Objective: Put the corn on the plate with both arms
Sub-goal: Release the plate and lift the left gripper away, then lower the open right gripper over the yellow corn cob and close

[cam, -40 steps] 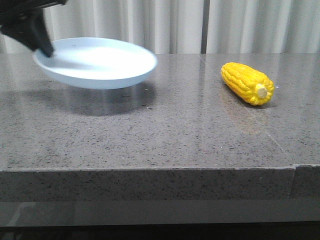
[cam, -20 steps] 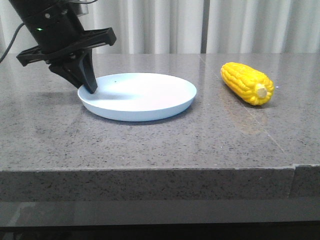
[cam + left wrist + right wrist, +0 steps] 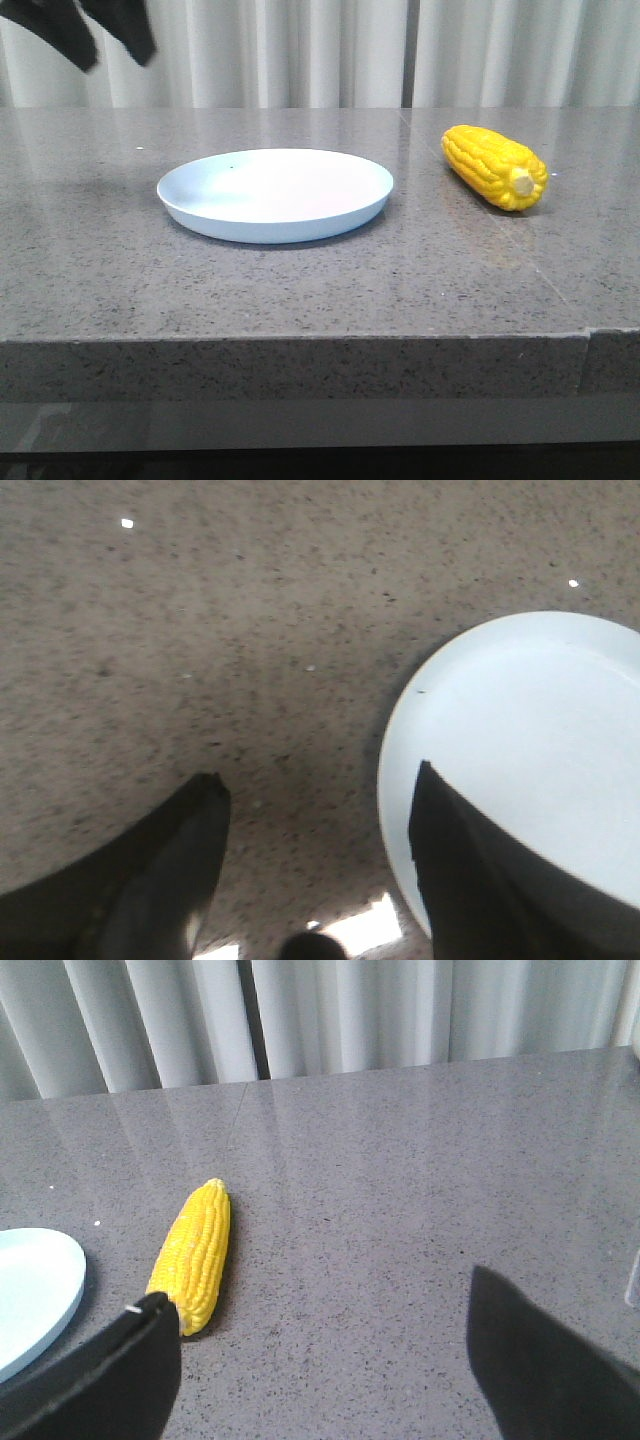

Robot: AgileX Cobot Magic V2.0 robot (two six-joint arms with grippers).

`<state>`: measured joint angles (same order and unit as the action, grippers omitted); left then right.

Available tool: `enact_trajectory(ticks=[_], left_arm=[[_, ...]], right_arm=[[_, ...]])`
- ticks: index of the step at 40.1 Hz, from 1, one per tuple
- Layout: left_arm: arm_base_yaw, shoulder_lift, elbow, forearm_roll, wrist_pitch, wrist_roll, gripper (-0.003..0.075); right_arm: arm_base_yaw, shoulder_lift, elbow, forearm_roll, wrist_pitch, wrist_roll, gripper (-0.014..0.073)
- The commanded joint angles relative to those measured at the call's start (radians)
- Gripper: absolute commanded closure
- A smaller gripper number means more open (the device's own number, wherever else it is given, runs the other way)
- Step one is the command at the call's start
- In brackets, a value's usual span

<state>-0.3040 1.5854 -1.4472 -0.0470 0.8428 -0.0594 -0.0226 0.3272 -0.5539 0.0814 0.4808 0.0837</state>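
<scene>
A glossy bright-yellow plastic-looking corn cob [image 3: 495, 166] with bumpy kernel rows and a smooth, matt pale-blue round plate [image 3: 275, 193] lie on a polished, speckled grey stone tabletop [image 3: 320, 290].

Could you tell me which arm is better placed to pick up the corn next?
Right, probably. The corn lies on the table right of the plate, and the open right gripper already faces it. The left gripper, open, hovers beyond the plate's left side.

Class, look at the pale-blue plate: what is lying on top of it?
Nothing: the plate shows only its bare blue surface. The corn lies apart on the table. Beneath the plate is hidden.
</scene>
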Motion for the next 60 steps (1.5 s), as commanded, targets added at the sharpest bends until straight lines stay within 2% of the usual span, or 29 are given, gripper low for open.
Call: enact_trajectory(ticks=[1, 9, 17, 27, 34, 43, 54, 60], left_arm=[[0.044, -0.129, 0.047, 0.065, -0.052, -0.035, 0.0403], [0.117, -0.340, 0.271, 0.071, -0.156, -0.033, 0.0591], [0.118, -0.590, 0.540, 0.073, -0.324, -0.033, 0.0741], [0.118, -0.942, 0.833, 0.080, -0.524, -0.026, 0.0741], [0.118, -1.180, 0.955, 0.091, -0.531, -0.013, 0.0741], [0.118, -1.438, 1.038, 0.095, -0.531, 0.004, 0.0741], [0.118, -1.503, 1.055, 0.095, -0.532, 0.004, 0.0741], [0.118, -1.503, 1.055, 0.095, -0.532, 0.004, 0.0741]], right_arm=[[0.001, 0.016, -0.033, -0.003, -0.077, -0.009, -0.0019], [0.001, 0.016, -0.033, -0.003, -0.077, -0.009, -0.0019], [0.001, 0.016, -0.033, -0.003, -0.077, -0.009, -0.0019], [0.001, 0.016, -0.033, -0.003, -0.077, -0.009, -0.0019], [0.001, 0.016, -0.033, -0.003, -0.077, -0.009, -0.0019], [0.001, 0.016, -0.033, -0.003, -0.077, -0.009, -0.0019], [0.001, 0.022, -0.033, 0.001, -0.091, -0.009, -0.0019], [0.001, 0.139, -0.051, 0.036, -0.096, -0.009, -0.0019]])
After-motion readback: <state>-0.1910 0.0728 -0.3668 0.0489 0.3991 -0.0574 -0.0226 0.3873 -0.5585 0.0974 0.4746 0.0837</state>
